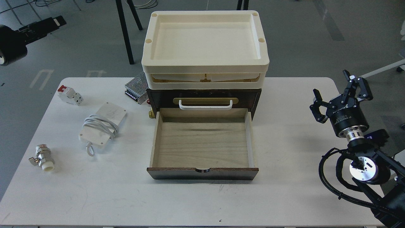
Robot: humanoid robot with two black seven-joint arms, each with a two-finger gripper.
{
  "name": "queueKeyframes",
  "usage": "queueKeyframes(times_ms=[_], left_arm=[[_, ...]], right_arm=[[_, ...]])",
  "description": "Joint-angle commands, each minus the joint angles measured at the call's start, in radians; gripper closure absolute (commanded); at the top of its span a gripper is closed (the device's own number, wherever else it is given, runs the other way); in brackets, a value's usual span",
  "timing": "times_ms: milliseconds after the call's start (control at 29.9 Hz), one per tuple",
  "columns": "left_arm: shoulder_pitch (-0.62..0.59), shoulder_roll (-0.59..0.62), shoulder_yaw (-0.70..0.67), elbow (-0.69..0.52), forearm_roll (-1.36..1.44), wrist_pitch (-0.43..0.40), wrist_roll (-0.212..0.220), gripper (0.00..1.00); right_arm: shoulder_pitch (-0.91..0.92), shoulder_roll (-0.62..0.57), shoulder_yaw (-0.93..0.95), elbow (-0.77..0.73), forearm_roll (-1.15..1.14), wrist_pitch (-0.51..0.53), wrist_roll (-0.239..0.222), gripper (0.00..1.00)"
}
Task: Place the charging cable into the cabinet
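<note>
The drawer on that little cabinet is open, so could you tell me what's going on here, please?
Nothing is being handled right now. The charging cable lies on the table, left of the cabinet, whose drawer is pulled out and empty. The right pincer is open and hovers off to the right, holding nothing. The left pincer is raised beyond the table's far left corner; it is empty, but whether it is open or closed is unclear. The cable has not yet been picked up.

A lab: white table (284, 126) on grey taped floor (79, 41).

Grey floor (95, 41) with white painted marks; black furniture legs (125, 28) behind white rounded table (196, 202); even diffuse lighting.
</note>
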Motion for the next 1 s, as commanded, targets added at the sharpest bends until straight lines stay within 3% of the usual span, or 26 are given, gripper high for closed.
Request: queueKeyframes(times_ms=[0, 167, 267, 401, 635, 769, 969], left_arm=[[0.034, 0.005, 0.000, -0.079, 0.168, 0.062, 0.000, 0.14], [0.120, 0.004, 0.041, -0.095, 0.334, 0.208, 0.000, 0.14], [0.140, 0.002, 0.150, -0.093, 0.394, 0.358, 0.000, 0.14], [0.142, -0.014, 0.306, -0.080, 0.397, 0.493, 0.000, 0.14], [0.197, -0.088, 0.442, 0.020, 0.391, 0.569, 0.000, 0.12], [0.243, -0.105, 0.445, 0.071, 0.386, 0.632, 0.000, 0.12], [0.271, -0.105, 0.449, 0.075, 0.391, 0.638, 0.000, 0.12]], right_arm=[[0.002, 0.000, 0.000, 0.000, 0.000, 0.000, 0.000, 0.01], [0.000, 0.000, 0.000, 0.001, 0.000, 0.000, 0.000, 0.01], [0.002, 0.000, 0.000, 0.000, 0.000, 0.000, 0.000, 0.01], [0.000, 0.000, 0.000, 0.001, 0.000, 0.001, 0.000, 0.01], [0.002, 0.000, -0.001, 0.001, 0.000, 0.000, 0.000, 0.01], [0.000, 0.000, -0.001, 0.001, 0.000, 0.000, 0.000, 0.01], [0.000, 0.000, -0.001, 0.000, 0.000, 0.000, 0.000, 0.01]])
